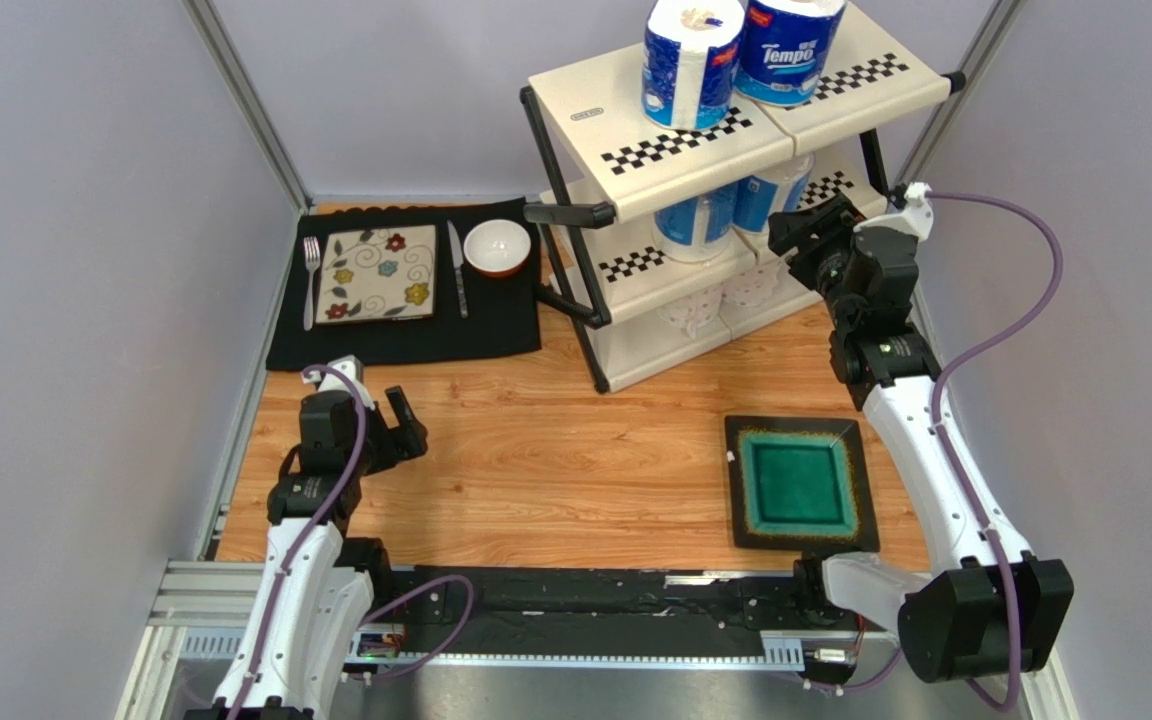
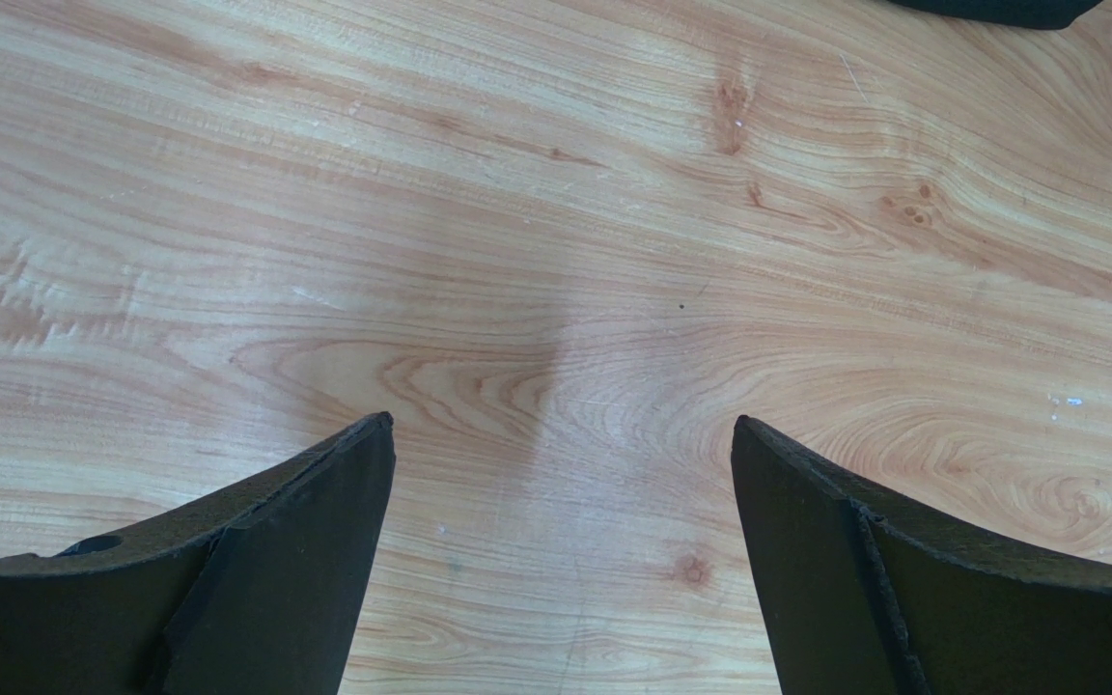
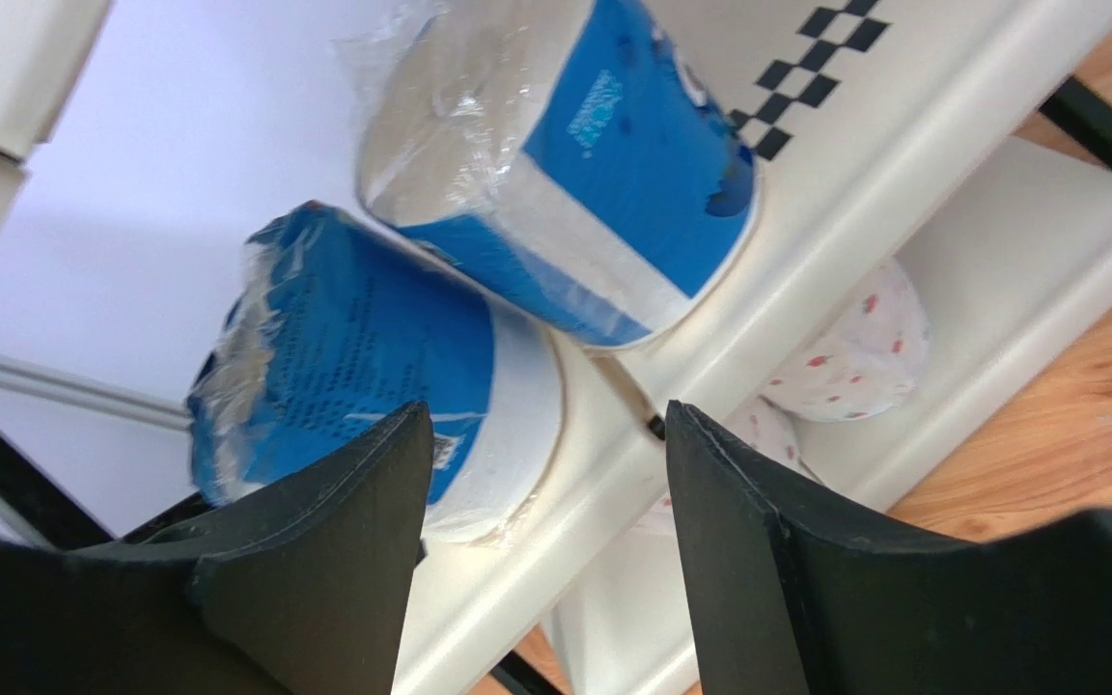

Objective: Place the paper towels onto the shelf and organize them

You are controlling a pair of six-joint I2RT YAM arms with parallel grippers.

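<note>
The shelf (image 1: 597,105) stands at the back right. Two blue-wrapped paper towels (image 1: 692,60) (image 1: 788,45) stand on its top tier. Two more blue ones (image 1: 699,222) (image 1: 770,195) sit on the middle tier. White rolls (image 1: 695,311) lie on the bottom tier. My right gripper (image 1: 805,228) is open and empty at the middle tier's right front. In the right wrist view, its fingertips (image 3: 548,420) face the two blue rolls (image 3: 591,159) (image 3: 359,362); white red-dotted rolls (image 3: 859,348) lie below the shelf edge (image 3: 838,159). My left gripper (image 1: 369,405) is open and empty over bare wood (image 2: 559,435).
A green square tray (image 1: 797,480) lies on the table just below the right arm's reach. A black placemat (image 1: 402,338) at the back left holds a patterned plate (image 1: 378,273), fork (image 1: 310,278), knife (image 1: 456,270) and bowl (image 1: 497,248). Grey walls close in both sides.
</note>
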